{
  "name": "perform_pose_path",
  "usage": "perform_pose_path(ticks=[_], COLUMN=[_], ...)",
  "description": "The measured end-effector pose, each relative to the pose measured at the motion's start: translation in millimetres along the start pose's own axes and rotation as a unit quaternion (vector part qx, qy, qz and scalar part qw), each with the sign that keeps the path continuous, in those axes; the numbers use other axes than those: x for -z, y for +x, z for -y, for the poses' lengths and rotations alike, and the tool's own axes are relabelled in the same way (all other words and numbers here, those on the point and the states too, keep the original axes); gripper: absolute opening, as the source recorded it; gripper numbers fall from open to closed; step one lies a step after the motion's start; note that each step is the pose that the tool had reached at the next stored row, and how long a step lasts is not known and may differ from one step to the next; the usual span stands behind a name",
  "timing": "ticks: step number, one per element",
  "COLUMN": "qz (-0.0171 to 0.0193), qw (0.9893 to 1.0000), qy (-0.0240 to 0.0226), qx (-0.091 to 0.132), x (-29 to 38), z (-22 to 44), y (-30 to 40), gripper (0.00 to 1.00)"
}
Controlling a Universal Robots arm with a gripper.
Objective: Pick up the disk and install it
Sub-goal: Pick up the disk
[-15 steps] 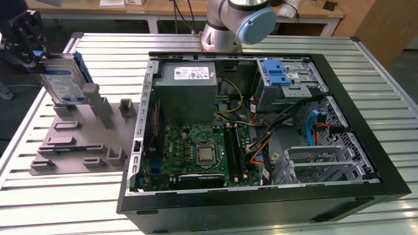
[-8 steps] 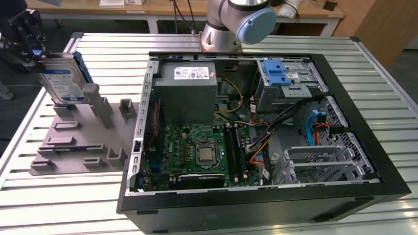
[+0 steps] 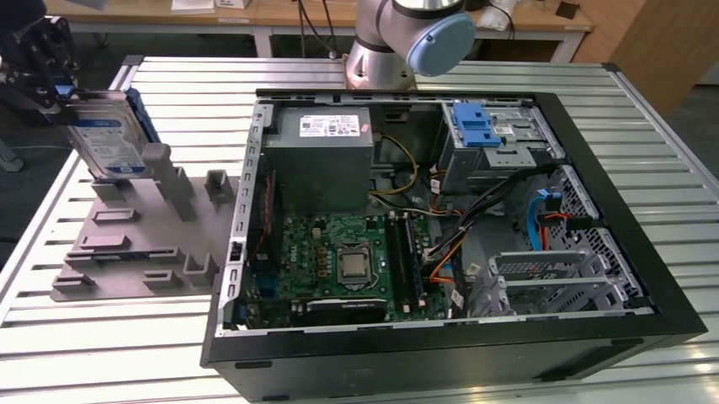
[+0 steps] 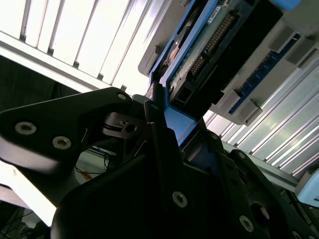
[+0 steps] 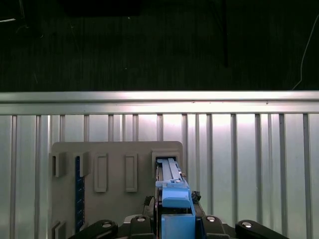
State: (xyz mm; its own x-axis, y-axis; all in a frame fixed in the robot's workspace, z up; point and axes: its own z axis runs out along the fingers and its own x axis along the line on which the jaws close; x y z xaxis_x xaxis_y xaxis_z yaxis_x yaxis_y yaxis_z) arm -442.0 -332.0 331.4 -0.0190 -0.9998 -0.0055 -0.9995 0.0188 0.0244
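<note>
Upper left of the exterior view: gripper [image 3: 53, 84] clenched on the upper edge of the disk [image 3: 107, 139]. Disk stands on edge, slightly tilted, lower end at the grey rack [image 3: 124, 244], likely gripped this way for a straight lift. Cannot tell if it's clear of the slot. Open case [image 3: 629, 278] on the exterior view's right, disk not installed.

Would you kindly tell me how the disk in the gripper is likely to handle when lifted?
The disk looks like a solid metal slab, so it is probably stiff and heavy for its size. Its blue carrier frame is smooth plastic, so it may slip if the jaws of the gripper press lightly. Held near one end, it could tilt.
</note>
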Motion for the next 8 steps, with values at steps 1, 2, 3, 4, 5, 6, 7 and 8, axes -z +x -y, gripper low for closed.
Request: perform_pose_path(ticks=[1, 2, 3, 4, 5, 6, 7, 8], qz=[0.0, -0.0001, 0.0, 0.0, 0.0, 0.0, 0.0, 0.0], qw=[1.0, 1.0, 1.0, 1.0, 1.0, 1.0, 1.0, 1.0], qy=[-0.0001, -0.0001, 0.0, 0.0, 0.0001, 0.0001, 0.0001, 0.0001], qx=[0.0, 0.0, 0.0, 0.0, 0.0, 0.0, 0.0, 0.0], x=[0.4, 1.0, 2.0, 3.1, 4.3, 5.6, 7.3, 9.0], z=[0.0, 0.0, 0.0, -0.1, -0.1, -0.1, -0.2, -0.2], y=[0.0, 0.0, 0.0, 0.0, 0.0, 0.0, 0.0, 0.0], gripper=[0.36, 0.36, 0.36, 0.36, 0.36, 0.36, 0.36, 0.36])
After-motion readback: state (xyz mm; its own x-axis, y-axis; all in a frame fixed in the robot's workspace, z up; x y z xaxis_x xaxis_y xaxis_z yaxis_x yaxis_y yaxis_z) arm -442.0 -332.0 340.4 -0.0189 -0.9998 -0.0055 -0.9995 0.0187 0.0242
